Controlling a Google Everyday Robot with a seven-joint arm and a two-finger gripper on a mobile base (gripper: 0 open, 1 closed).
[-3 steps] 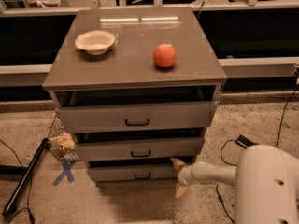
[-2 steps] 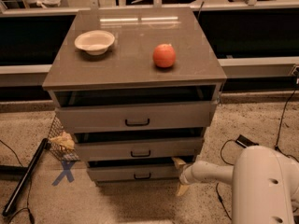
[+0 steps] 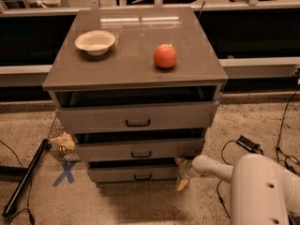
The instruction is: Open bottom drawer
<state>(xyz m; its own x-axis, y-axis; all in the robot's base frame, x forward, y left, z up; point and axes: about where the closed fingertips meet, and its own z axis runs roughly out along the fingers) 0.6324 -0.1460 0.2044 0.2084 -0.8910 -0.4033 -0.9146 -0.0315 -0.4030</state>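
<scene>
The bottom drawer is the narrowest, lowest front of three on a grey-brown cabinet, with a small black bar handle. It stands pulled out slightly, with a dark gap above its front. My gripper sits at the drawer's right end, close to the floor, on the end of my white arm that reaches in from the lower right. A pale fingertip points down beside the drawer's right corner.
The mid-sized drawer and the widest top drawer also stand a little open. On the cabinet top are a white bowl and an orange fruit. A wire basket, a black pole and a blue floor cross lie left. Cables lie right.
The gripper stays at the bottom drawer's right end; my white arm housing has shifted slightly. The drawers look the same.
</scene>
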